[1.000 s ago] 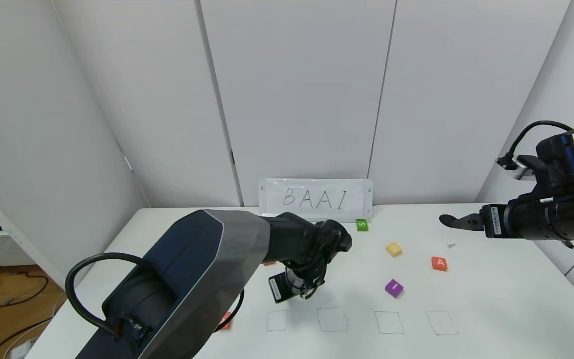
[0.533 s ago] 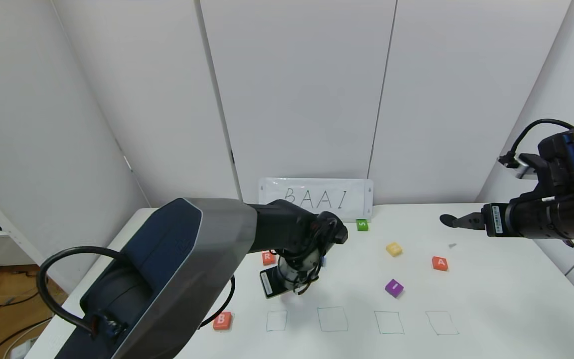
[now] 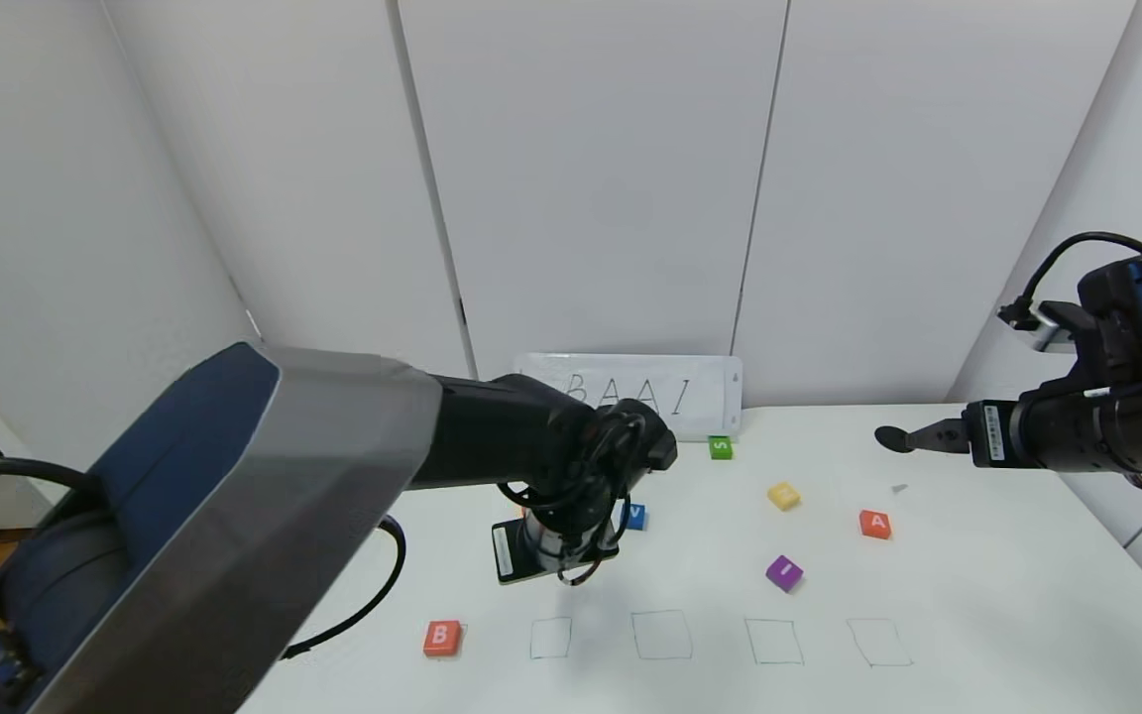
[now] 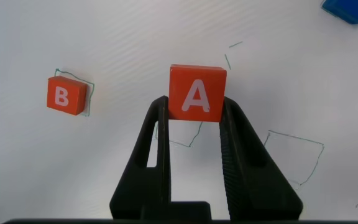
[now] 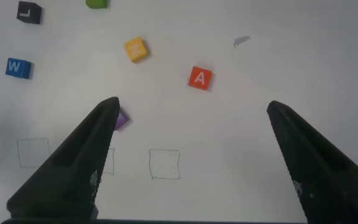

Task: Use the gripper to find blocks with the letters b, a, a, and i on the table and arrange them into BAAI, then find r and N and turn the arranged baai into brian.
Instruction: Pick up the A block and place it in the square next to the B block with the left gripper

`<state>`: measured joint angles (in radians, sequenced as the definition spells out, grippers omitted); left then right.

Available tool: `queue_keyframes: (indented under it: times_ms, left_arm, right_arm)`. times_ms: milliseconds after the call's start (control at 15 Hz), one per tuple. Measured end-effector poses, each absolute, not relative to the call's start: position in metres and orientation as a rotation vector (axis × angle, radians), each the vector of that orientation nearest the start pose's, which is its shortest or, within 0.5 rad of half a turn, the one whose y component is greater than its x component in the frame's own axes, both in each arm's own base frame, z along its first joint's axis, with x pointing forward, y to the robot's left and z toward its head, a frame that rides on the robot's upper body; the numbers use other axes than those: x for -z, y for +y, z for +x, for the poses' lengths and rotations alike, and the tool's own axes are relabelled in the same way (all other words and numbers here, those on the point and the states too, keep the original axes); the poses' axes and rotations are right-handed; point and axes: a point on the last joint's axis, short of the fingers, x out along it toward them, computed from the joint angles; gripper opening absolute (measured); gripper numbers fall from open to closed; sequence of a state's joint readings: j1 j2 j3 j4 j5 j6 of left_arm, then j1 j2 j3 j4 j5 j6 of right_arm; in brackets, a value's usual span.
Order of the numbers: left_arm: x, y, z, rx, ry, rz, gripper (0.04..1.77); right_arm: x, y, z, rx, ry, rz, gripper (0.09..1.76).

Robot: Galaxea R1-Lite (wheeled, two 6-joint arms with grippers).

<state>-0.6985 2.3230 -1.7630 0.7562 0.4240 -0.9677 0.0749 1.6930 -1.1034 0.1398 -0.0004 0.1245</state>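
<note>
Since a second ago our left arm has swung toward our left and its wrist has drawn nearer; a blue cube, then hidden behind the arm, now shows. Our right arm has barely shifted.

Left to right, as we see it:

- B block: orange-red cube, matte, white letter, on the table point(image 3: 987, 595) at the leftmost pen-drawn square, near and to the left of the left gripper point(image 4: 194, 124).
- Left gripper: black fingers clamped on an orange-red A block point(image 4: 197, 93), letter facing the wrist camera, lifted above the row of drawn squares point(image 3: 663, 635). In the head view the wrist hides this block.
- Blue cube just beyond the left gripper; its letter is partly cut off by the arm.
- BAAI sign point(image 3: 675, 395) at the far table edge, left end covered by the arm; green cube point(image 3: 721, 447) in front of it.
- Yellow cube point(image 3: 783, 495), letter unreadable.
- Purple I block point(image 3: 783, 572) and second A block point(image 3: 874, 524), both lying to the left of the right gripper point(image 5: 194, 112).
- Right gripper: jaws spread wide, holding nothing, hovering high over the right side of the table.
</note>
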Motion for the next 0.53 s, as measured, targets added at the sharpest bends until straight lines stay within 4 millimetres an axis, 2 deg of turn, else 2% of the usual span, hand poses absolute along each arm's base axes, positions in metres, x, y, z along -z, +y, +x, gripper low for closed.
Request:
queue_keyframes:
  times_ms: [267, 533]
  left_arm:
    - [-0.1, -0.247, 0.307, -0.17, 1.049, -0.106, 0.53]
    - [-0.104, -0.23, 0.286, -0.016, 1.145, -0.036, 0.53]
  right_arm:
    - [-0.195, 0.023, 0.299, -0.026, 0.731, 0.093, 1.71]
    - [-0.194, 0.026, 0.298, -0.035, 0.737, 0.09, 1.71]
